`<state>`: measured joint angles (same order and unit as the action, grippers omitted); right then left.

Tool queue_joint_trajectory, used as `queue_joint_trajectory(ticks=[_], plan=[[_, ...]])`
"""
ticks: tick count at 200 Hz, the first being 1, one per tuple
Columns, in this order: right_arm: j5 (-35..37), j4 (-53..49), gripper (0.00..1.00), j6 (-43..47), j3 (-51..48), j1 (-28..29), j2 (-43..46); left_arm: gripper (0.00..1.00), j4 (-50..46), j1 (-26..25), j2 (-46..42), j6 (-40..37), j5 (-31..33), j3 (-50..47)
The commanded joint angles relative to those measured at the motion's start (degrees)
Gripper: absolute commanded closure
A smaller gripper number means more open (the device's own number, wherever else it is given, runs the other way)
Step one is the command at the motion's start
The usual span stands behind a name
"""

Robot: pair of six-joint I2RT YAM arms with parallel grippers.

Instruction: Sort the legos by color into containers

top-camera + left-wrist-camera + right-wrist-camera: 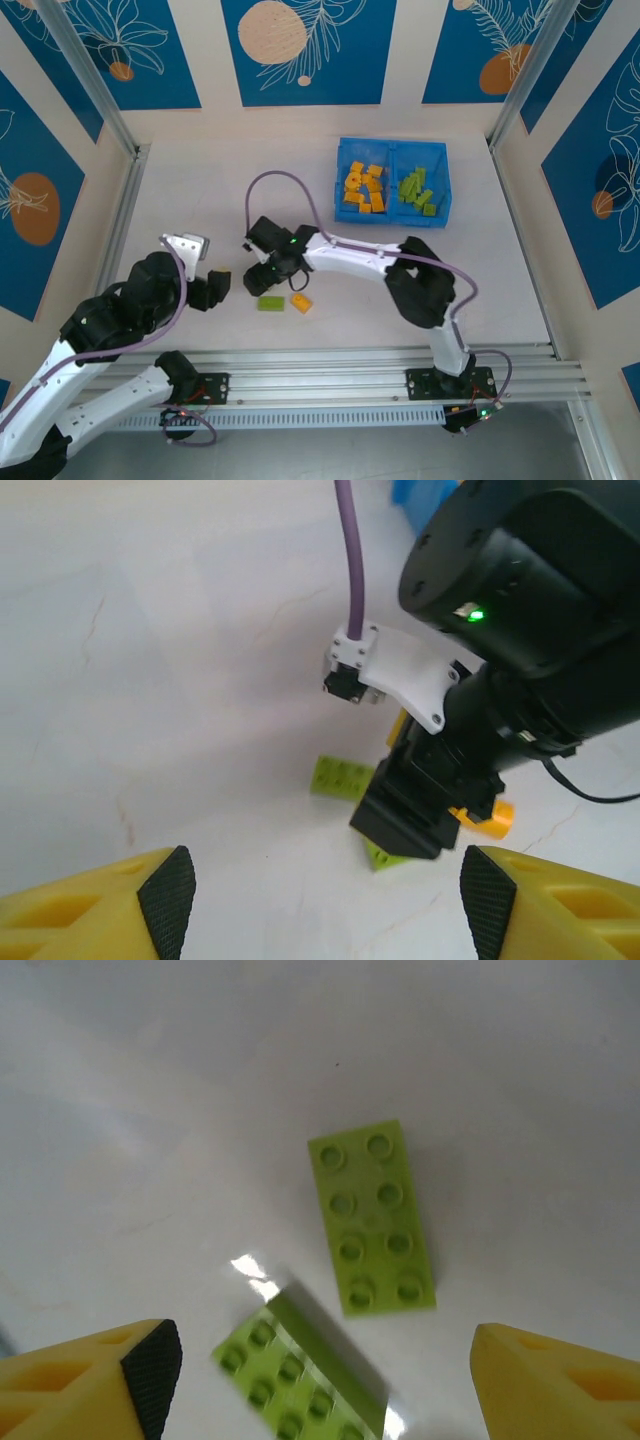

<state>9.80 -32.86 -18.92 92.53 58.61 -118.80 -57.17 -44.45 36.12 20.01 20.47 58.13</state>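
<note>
Two lime green legos lie on the white table under my right gripper (318, 1375), which hovers open above them. One green lego (374, 1218) lies flat. The other green lego (300, 1380) sits tilted between the fingers, untouched. From above, a green lego (269, 302) and an orange lego (301, 301) lie just in front of my right gripper (262, 282). My left gripper (217, 288) stands open to their left, empty (325, 905). The blue bin (392, 150) holds orange legos (362, 189) in its left container and green legos (416, 192) in its right.
The right arm's black wrist (520, 600) and purple cable (350, 560) hang close in front of my left gripper. An aluminium rail (380, 362) runs along the table's near edge. Frame posts (95, 85) stand at the back corners.
</note>
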Motion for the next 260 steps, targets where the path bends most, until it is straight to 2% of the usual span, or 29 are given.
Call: queue_joint_trajectory(ticks=[1, 19, 43, 64, 108, 164, 188, 214, 232, 260], plan=[[4.20, -3.28, 0.25, 3.05, 5.49, 1.03, -4.65, 0.27, -6.06, -0.31, -0.08, 4.64, 1.85, 0.96], [6.37, -4.05, 0.32, 3.12, 7.31, 1.55, -7.60, 0.27, -5.76, -0.34, 0.11, 4.80, 2.55, 0.37], [9.15, -4.92, 0.51, 3.41, 8.19, 2.18, -9.27, 0.27, -4.24, -0.33, 0.21, 4.84, 1.53, -1.40], [10.79, -5.20, 0.62, 3.45, 7.87, 2.39, -9.08, 0.27, -3.07, -0.31, 0.14, 4.73, 0.53, -2.64], [5.77, -1.33, 0.70, 1.30, 4.21, 1.02, -4.18, 0.30, -1.09, -0.34, 1.38, 2.95, -2.59, -3.50], [1.59, 3.57, 0.72, -2.52, -3.35, -2.08, 9.17, 0.29, 2.10, -0.31, 5.37, 0.94, -7.06, -3.20], [0.88, 5.92, 0.72, -4.93, -8.18, -5.70, 17.10, 0.27, 7.12, -0.36, 7.45, -1.11, -11.61, -3.37], [0.75, 9.17, 0.72, -7.31, -14.86, -11.63, 27.48, 0.18, 14.63, -0.29, 10.06, -3.09, -18.04, -4.25], [1.12, 10.93, 0.72, -8.90, -19.70, -17.96, 34.72, 0.12, 18.19, -0.30, 12.69, -3.30, -20.80, -4.28], [0.60, 11.33, 0.70, -10.27, -24.55, -30.56, 42.10, 0.07, 20.58, -0.40, 16.71, -3.54, -21.69, -3.56]])
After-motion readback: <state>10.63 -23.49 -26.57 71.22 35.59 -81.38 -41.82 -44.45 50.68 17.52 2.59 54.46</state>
